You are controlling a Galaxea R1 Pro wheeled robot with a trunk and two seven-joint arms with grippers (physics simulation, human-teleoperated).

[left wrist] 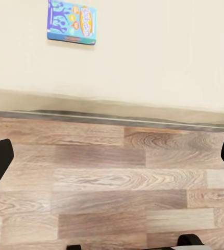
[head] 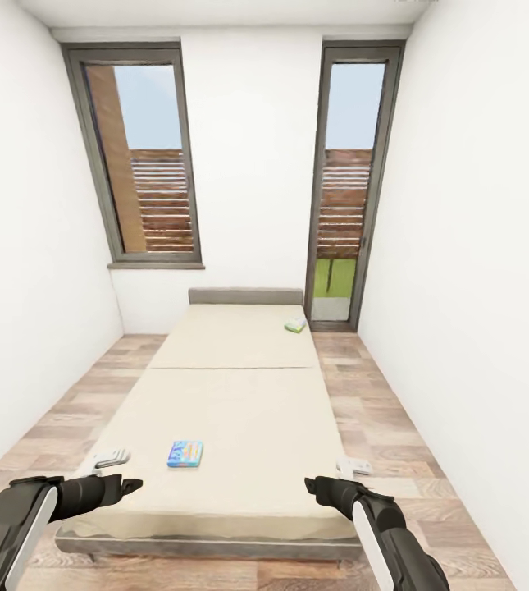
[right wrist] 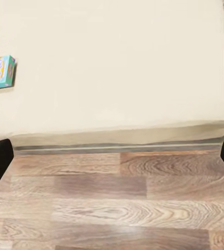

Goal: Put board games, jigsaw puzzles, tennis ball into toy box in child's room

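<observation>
The bed (head: 239,402) with its beige mattress lies straight ahead, foot end toward me. One board game (head: 185,453), a blue printed box, lies flat near the foot, also seen from the wrists (left wrist: 72,22) (right wrist: 0,72). A second board game (head: 295,326), pale green, lies near the grey headboard (head: 246,295) on the right. My left gripper (head: 110,460) hovers open at the bed's front left corner, over the floor (left wrist: 112,156). At the front right corner my right gripper (head: 353,468) is open and empty (right wrist: 112,156). The table, toy box, jigsaw puzzles and tennis ball are out of view.
White walls close in on both sides. Strips of wood-plank floor (head: 362,386) run along each side of the bed. Two tall grey-framed windows (head: 137,156) (head: 346,180) stand in the far wall.
</observation>
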